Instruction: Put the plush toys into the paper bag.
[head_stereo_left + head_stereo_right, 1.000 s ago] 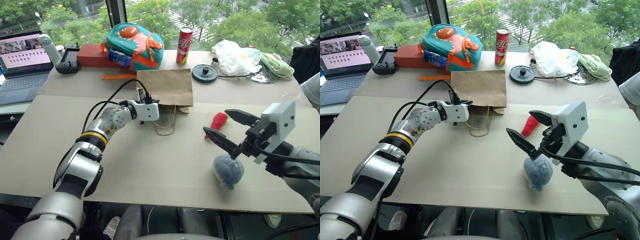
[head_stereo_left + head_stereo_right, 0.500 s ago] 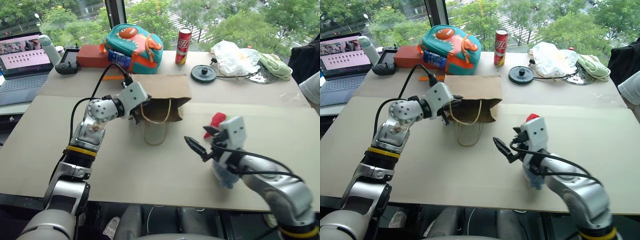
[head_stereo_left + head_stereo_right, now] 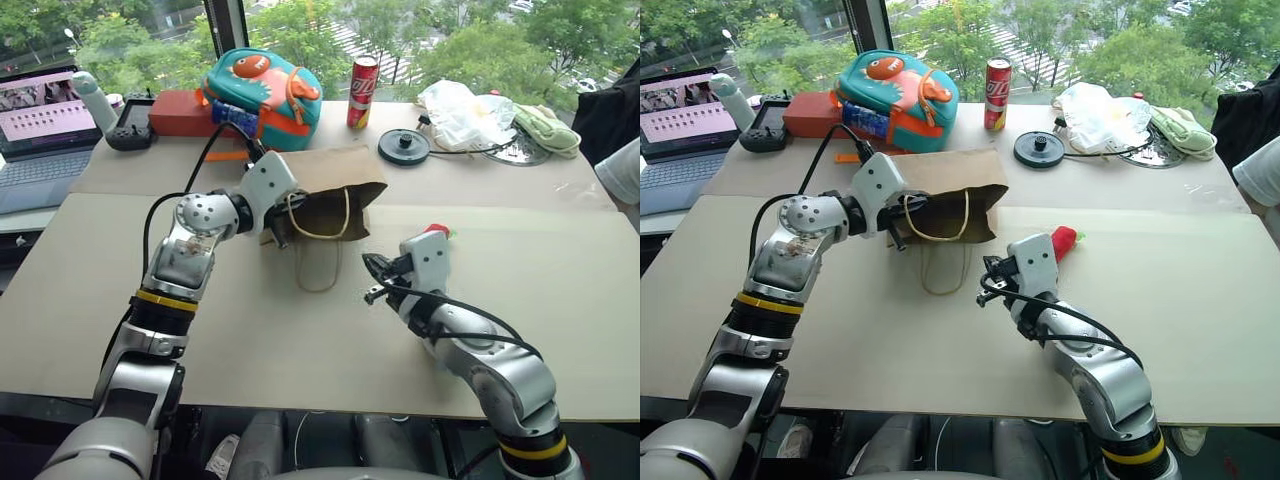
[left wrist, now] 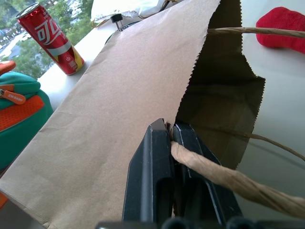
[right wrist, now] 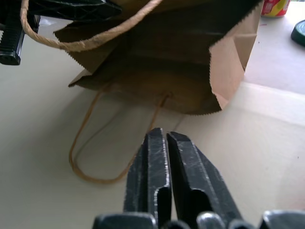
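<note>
Bench (image 3: 300,380) fills lower frame. Paper bag (image 3: 335,195) at center, mouth lifted by left gripper (image 4: 170,138) pinching its rim. Right gripper (image 3: 378,280) below-right of bag, fingers together, empty. Red chili toy (image 3: 437,231) right of center.

One paper bag (image 3: 335,190), one chili toy (image 3: 437,231), one backpack (image 3: 265,85), one can (image 3: 362,91), one laptop (image 3: 42,120).

We see a plain brown paper bag (image 3: 335,190) w/ tan cord handles, a red chili plush (image 3: 436,232) w/ green tip, teal and orange fish-print backpack (image 3: 264,88), red can (image 3: 362,91), white plastic bag (image 3: 465,110), black grippers, beige table (image 3: 300,330).
</note>
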